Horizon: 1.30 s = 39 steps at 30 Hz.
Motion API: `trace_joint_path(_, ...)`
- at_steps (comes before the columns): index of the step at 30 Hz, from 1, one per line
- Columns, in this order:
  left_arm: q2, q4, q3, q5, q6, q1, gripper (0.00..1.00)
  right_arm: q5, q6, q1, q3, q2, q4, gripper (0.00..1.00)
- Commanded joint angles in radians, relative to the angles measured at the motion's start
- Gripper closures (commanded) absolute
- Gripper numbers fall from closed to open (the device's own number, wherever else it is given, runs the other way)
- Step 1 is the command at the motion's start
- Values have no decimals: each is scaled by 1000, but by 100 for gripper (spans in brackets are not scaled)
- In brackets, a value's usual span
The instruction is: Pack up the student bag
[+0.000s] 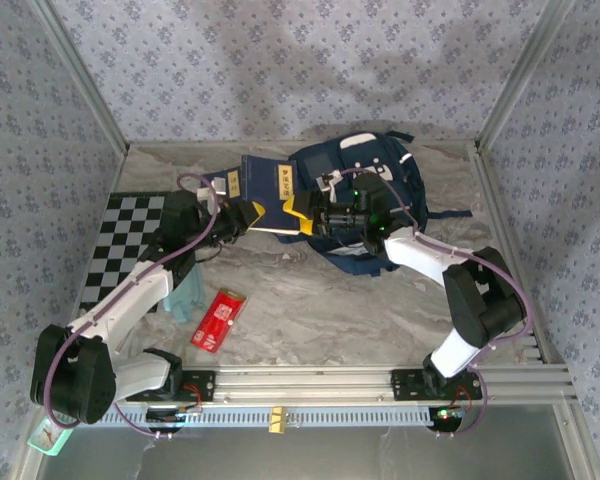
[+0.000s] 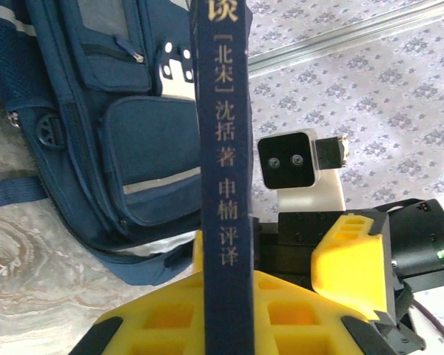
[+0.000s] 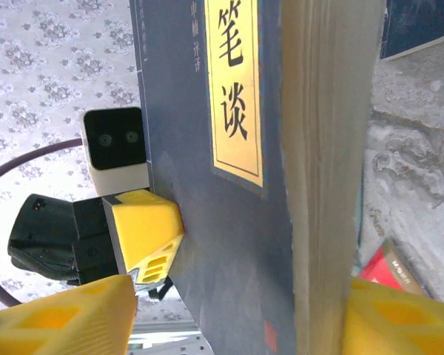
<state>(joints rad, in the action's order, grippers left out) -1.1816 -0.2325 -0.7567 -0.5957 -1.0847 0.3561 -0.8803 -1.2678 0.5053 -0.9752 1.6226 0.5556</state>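
- Left wrist: left gripper (image 2: 226,296) clamped on book (image 2: 222,148), spine running up frame centre.
- Right wrist: right gripper (image 3: 240,299) straddles that book, jaws wide, gap on the cover side.
- Top external: bag (image 1: 375,170) upper centre, just right of book.
- Step: handover, likely. Next: right closes, left lets go, book goes into bag; bag mouth not made out.

Illumination is diffuse, white and even, coming from overhead. In the top view the arms cast soft, faint shadows on the table (image 1: 310,320), and the backdrop (image 1: 280,70) at 12 o'clock carries broad dim patches. In both wrist views the lettering on the book (image 2: 223,148) is sharp. The foreground at 6 o'clock is blurred.
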Motion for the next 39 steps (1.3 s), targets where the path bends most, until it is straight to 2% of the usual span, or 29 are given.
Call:
trace_joint_path(1,15,35,-38,30,74,12,100,-13,8,-4,-2,-33,9,45)
trace_joint_path(7,-1,5,-33,17,66,24,100,-3,48,-5,-9,-9,-27,71)
trace_joint_path(12,-15,19,-51,17,98,50,100,-8,68,-18,-3,-10,-50,85)
trace_joint_path(15,-18,56,-68,20,131,55,99,-12,133,-39,-2,-35,-139,93)
trace_joint_path(16,-18,70,-76,21,146,57,94,-9,157,-50,2,-48,-174,96)
trace_joint_path(17,-19,104,-88,28,171,56,83,-7,188,-63,6,-65,-212,98)
trace_joint_path(19,-28,215,-128,65,269,60,60,5,260,-83,2,-96,-306,100)
trace_joint_path(20,-34,304,-156,119,339,65,50,19,311,-96,-5,-116,-382,100)
trace_joint_path(22,-48,421,-197,187,435,69,41,75,444,-121,-33,-150,-567,100)
trace_joint_path(24,-58,465,-205,203,525,71,33,120,529,-147,-51,-178,-720,100)
trace_joint_path(29,-94,513,-205,328,721,152,27,153,631,-245,-27,-264,-927,100)
trace_joint_path(37,-307,413,-324,345,949,329,22,243,737,-416,57,-469,-1122,100)
trace_joint_path(39,-386,421,-386,334,1002,353,21,217,745,-457,84,-521,-1152,100)
